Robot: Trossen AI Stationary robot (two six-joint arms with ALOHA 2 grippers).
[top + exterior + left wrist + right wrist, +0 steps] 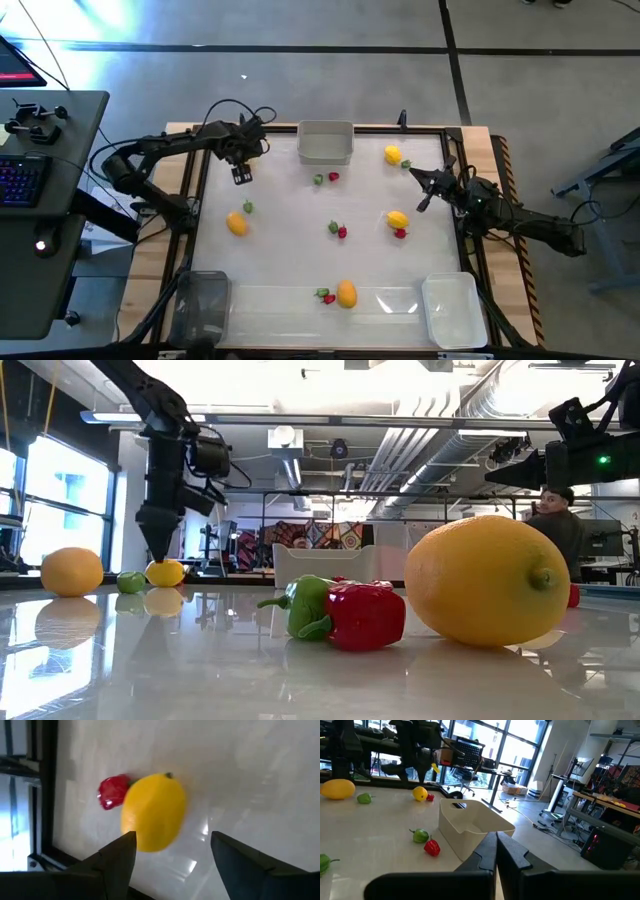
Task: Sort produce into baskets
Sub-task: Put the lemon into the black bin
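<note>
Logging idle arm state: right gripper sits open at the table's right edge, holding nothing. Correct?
Not open: the right gripper is shut, fingers pressed together, as the right wrist view shows. It does sit at the table's right edge, holding nothing.

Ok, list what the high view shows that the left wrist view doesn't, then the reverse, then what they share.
Only the high view: three baskets, the grey basket at the far edge, the dark basket and the white basket at the near corners; scattered produce; the right tool, shut.
Only the left wrist view: a lemon with a red piece against it; the high view seems to hide this pair under the left arm.
Both: the left tool, open, and the tabletop.
</note>
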